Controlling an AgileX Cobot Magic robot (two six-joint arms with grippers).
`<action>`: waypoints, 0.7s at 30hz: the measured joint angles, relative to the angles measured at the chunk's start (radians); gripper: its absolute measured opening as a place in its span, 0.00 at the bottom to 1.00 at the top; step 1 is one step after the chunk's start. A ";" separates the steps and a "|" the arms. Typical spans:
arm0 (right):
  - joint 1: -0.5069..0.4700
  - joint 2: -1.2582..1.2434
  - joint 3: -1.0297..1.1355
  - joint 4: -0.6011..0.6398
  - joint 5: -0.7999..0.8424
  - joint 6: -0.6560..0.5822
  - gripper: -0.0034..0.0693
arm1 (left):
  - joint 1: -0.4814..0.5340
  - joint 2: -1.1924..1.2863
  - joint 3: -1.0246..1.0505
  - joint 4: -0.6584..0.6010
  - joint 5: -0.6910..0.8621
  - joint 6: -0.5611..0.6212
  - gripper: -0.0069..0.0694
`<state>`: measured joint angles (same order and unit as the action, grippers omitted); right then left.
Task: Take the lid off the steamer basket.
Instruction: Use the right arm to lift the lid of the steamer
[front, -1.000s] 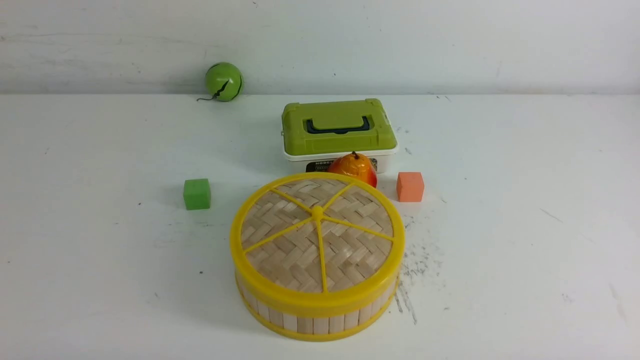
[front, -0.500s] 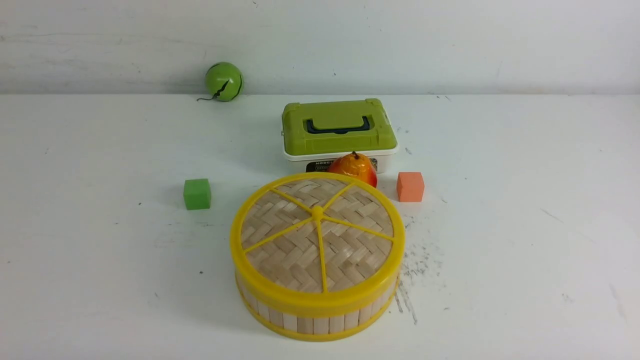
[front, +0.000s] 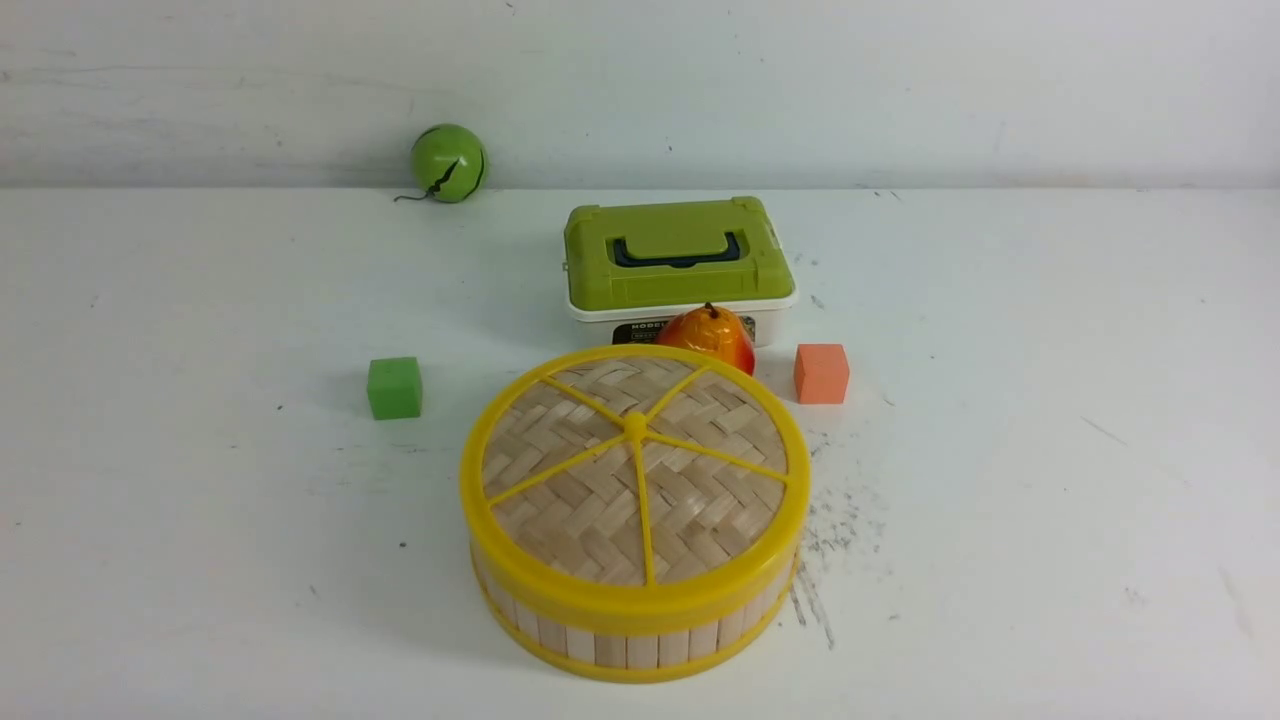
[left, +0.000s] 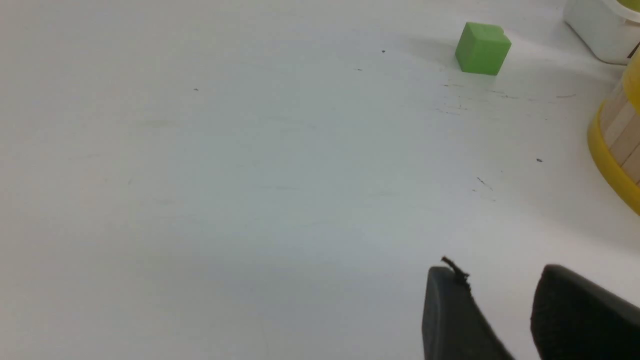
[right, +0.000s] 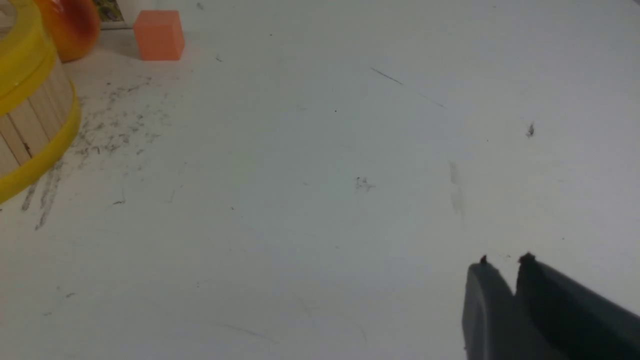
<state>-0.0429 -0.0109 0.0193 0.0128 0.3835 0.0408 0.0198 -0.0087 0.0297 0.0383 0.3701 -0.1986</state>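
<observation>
The lid (front: 590, 500), a woven bamboo disc with a yellow rim and spokes, sits closed on the steamer basket (front: 640, 640) at the front centre of the table. Neither gripper shows in the front view. In the left wrist view my left gripper (left: 497, 272) hovers over bare table with its fingers apart and empty; the basket's wall (left: 614, 145) is off to one side. In the right wrist view my right gripper (right: 504, 261) has its fingers nearly together and holds nothing; the basket (right: 30, 125) and the lid's rim (right: 20, 55) are far from it.
A white box with a green lid (front: 675, 255) stands behind the basket, with an orange-red fruit (front: 712, 335) between them. A green cube (front: 394, 387) lies left of the basket, an orange cube (front: 821, 373) right of it. A green ball (front: 447, 162) rests by the back wall.
</observation>
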 joint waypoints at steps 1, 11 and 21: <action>0.000 0.000 0.000 0.000 0.000 0.000 0.17 | 0.000 0.000 0.000 0.000 0.000 0.000 0.40; 0.000 0.000 0.000 0.000 0.000 0.000 0.20 | 0.000 0.000 0.000 0.000 0.000 0.000 0.40; 0.000 0.000 0.000 -0.001 0.000 0.000 0.21 | 0.000 0.000 0.000 0.000 0.000 0.000 0.40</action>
<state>-0.0429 -0.0109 0.0193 0.0119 0.3835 0.0408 0.0198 -0.0087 0.0297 0.0383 0.3701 -0.1986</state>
